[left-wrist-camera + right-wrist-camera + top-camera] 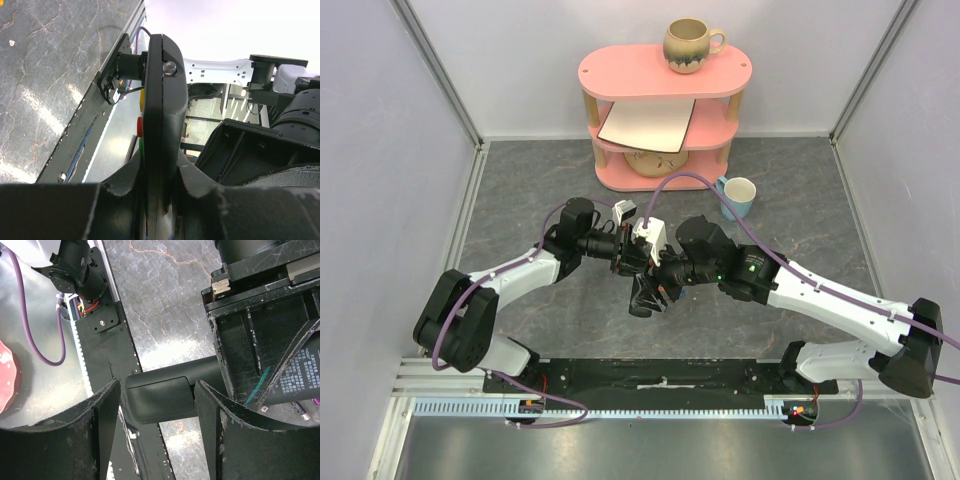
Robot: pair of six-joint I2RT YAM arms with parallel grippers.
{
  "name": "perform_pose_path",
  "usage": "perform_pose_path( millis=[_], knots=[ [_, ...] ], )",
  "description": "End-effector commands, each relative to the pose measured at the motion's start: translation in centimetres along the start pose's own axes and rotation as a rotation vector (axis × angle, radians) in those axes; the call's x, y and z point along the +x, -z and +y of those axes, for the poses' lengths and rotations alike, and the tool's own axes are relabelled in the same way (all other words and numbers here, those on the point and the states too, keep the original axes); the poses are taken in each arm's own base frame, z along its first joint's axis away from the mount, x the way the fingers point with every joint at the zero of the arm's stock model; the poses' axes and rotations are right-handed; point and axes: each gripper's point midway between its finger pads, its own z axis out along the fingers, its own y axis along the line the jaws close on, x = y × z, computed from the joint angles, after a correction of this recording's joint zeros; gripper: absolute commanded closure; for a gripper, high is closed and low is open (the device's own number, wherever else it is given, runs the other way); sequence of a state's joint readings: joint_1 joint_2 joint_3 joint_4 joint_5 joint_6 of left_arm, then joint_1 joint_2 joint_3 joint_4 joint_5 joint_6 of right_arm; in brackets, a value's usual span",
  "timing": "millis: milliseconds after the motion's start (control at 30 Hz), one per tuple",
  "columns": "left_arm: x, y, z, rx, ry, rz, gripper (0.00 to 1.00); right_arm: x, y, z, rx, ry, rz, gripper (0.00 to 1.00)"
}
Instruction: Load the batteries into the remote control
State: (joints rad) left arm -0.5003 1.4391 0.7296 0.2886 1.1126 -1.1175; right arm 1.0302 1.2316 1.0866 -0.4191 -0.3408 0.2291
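The slim black plastic remote control [161, 100] sits mid-frame, pinched tight by the left gripper [161, 175]. The right gripper [156, 392], jaws apart around its end, should close gently and straight.

Robot lab cell: white panel walls [380, 120], aluminium frame posts [438, 70], grey tabletop [520, 180]

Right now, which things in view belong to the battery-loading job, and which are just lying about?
Job: remote control, left gripper clamping it, right gripper open at its end.
Lying about: pink shelf, brown mug on top, white board inside, cup beside it.
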Motion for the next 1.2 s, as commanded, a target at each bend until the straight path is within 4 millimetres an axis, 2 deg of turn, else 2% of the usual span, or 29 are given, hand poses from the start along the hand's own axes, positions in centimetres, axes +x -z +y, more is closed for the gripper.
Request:
perform_pose_path(
  millis=[0,700,933,1167],
  knots=[
    [-2.3,1.0,-4.3,0.083,-0.083,-0.095,0.98,4.3,0.4,4.1,-0.176,-0.128,0.169,0.33],
    [-2.8,1.5,-2.7,0.061,-0.058,-0.123,0.98,2.3,1.4,5.1,-0.2,-0.146,0.11,0.35],
    [-2.9,1.5,-2.4,0.057,-0.056,-0.128,0.98,2.0,1.5,4.8,-0.183,-0.149,0.101,0.35],
    [-2.7,1.4,-1.6,0.047,-0.042,-0.122,0.98,-0.4,2.3,4.2,-0.122,-0.121,0.025,0.32]
  ],
)
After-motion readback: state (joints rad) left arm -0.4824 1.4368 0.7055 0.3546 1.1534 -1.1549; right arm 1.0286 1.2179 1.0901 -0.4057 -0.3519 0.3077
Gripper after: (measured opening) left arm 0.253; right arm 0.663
